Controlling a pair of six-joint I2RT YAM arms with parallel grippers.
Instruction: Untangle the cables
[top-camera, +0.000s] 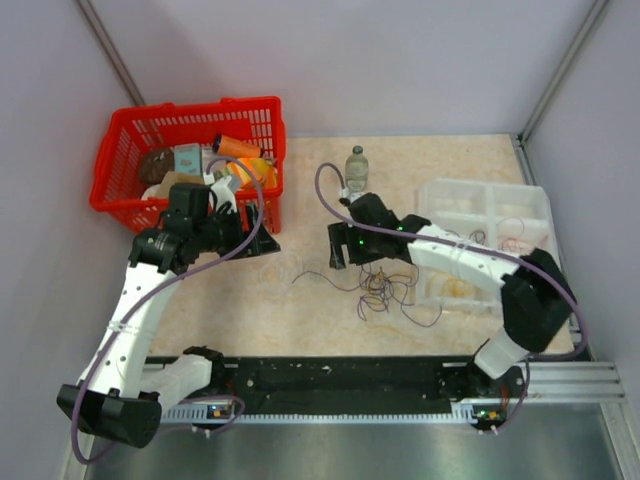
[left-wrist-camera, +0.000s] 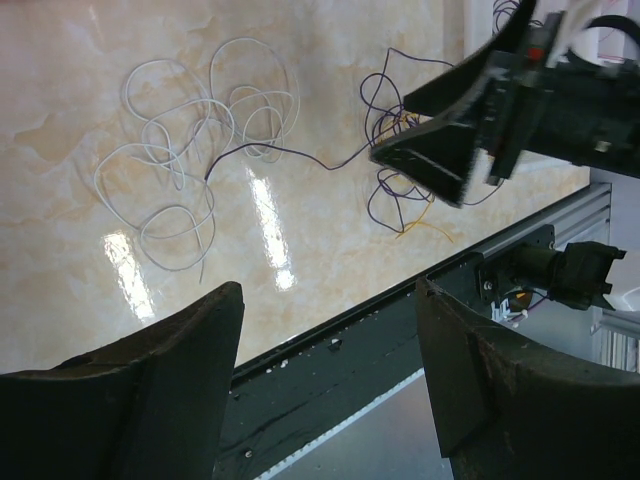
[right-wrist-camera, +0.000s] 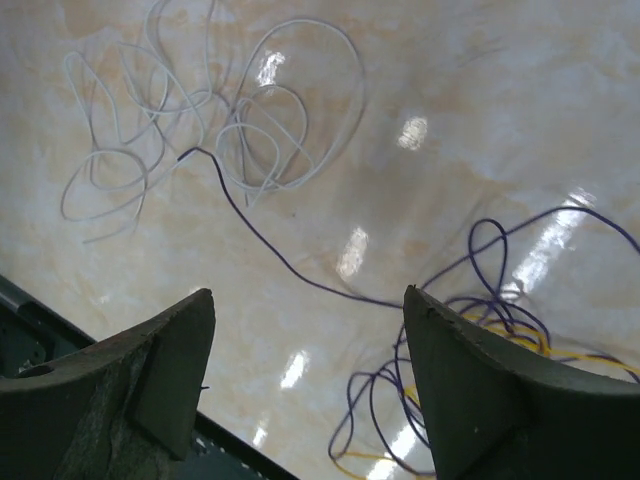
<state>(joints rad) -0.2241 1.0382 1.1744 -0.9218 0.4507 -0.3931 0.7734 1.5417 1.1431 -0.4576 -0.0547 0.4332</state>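
Sprawling across glossy beige marbled tabletop (top-camera: 300, 315): thin purple-yellow wire tangle (top-camera: 385, 290) trailing to white wire loops (left-wrist-camera: 190, 140); lilac walls (top-camera: 400, 60); left gripper (left-wrist-camera: 328, 300), right gripper (right-wrist-camera: 308, 300) spread, empty.

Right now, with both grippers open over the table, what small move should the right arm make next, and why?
Probably lower the right gripper and pinch the single purple strand running from the white loops to the purple-and-yellow tangle. Both it and the left gripper stand open and empty, and that strand lies alone on the table.
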